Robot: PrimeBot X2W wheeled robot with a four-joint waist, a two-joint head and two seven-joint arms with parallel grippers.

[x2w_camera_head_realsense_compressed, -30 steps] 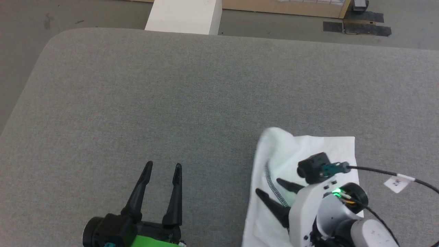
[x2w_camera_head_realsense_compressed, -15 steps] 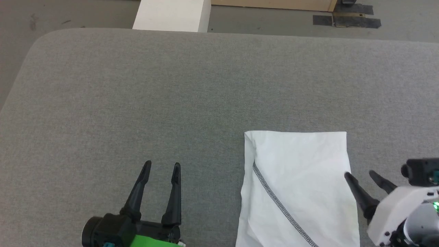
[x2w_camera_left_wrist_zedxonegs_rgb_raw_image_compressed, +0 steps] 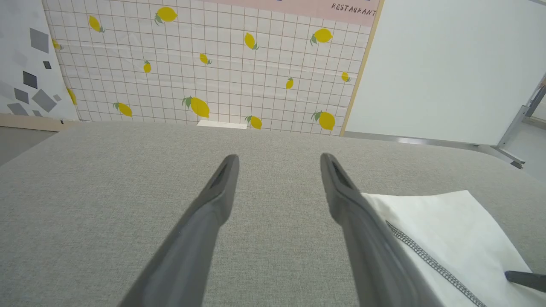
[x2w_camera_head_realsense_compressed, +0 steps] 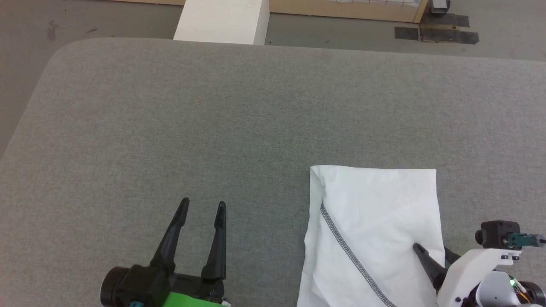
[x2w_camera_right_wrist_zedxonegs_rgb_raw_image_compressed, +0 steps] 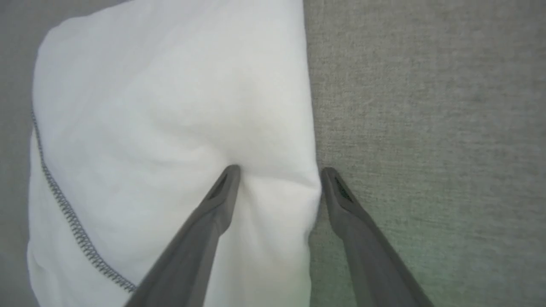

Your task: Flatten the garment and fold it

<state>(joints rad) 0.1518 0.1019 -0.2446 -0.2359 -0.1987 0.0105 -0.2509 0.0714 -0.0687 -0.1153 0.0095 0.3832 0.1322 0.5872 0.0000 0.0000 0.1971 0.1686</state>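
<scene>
Garment [x2w_camera_head_realsense_compressed: 375,221]: white, folded into a flat rectangle, dark zigzag seam running diagonally across its top, lying at my near right

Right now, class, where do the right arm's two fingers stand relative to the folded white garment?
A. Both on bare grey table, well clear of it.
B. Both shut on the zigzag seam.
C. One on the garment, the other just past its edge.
C: in the right wrist view the right gripper stands open, one of its fingers dimpling the folded white garment, the other beside its edge over the grey table.
</scene>
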